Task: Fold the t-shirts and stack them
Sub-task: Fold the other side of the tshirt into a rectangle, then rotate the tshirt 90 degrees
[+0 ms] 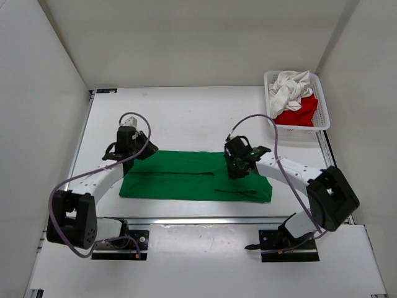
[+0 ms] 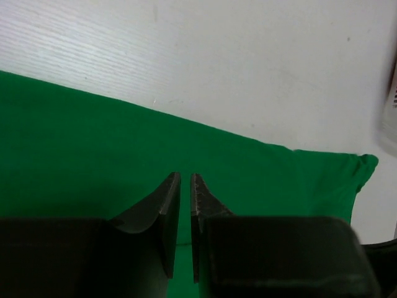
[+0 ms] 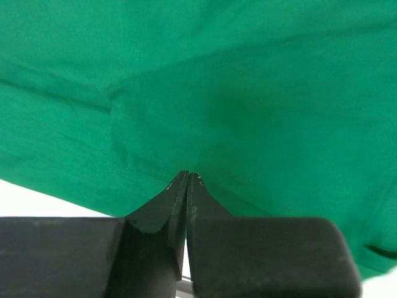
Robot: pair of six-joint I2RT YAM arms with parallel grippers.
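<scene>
The green t-shirt (image 1: 186, 177) is laid folded on the bench (image 1: 186, 118). Above it the left hand (image 2: 185, 177) is held narrowly parted, the right hand (image 3: 187, 175) closed, empty. Beyond, the white t-shirt (image 1: 288, 87) and red t-shirt (image 1: 301, 113) are heaped in a basket (image 1: 324, 108).

A lab test cell — plain white panels (image 1: 37, 93) wall in a white table (image 1: 186, 115).
</scene>
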